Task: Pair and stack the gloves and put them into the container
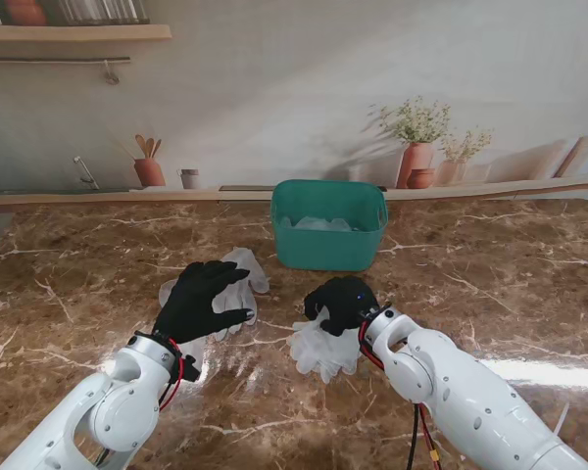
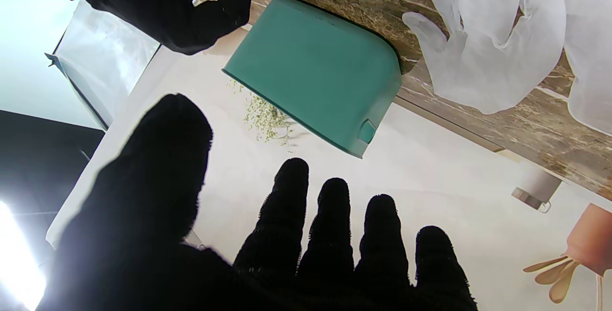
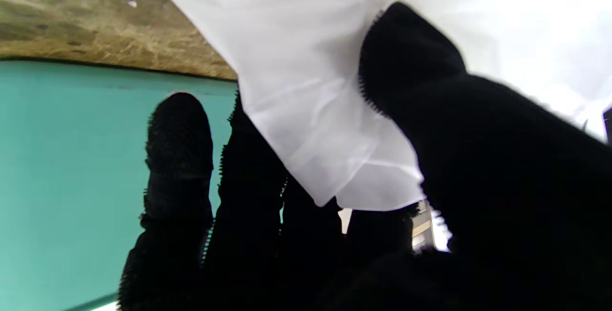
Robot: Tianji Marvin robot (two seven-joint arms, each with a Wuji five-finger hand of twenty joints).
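A teal container (image 1: 328, 227) stands at the middle back of the table, with something white lying inside it. One white glove (image 1: 325, 351) lies nearer to me, right of centre. My right hand (image 1: 341, 302), in a black cover, curls over its far end. In the right wrist view the white glove (image 3: 311, 86) is pinched between thumb (image 3: 430, 86) and fingers (image 3: 179, 148). More white gloves (image 1: 243, 277) lie to the left. My left hand (image 1: 201, 299) hovers over them, fingers spread and holding nothing. The left wrist view shows those gloves (image 2: 483, 48) and the container (image 2: 315, 72).
The brown marble table top (image 1: 490, 284) runs to a back ledge with a printed kitchen backdrop behind it. The container's near wall (image 3: 71, 167) is close in front of my right hand's fingers.
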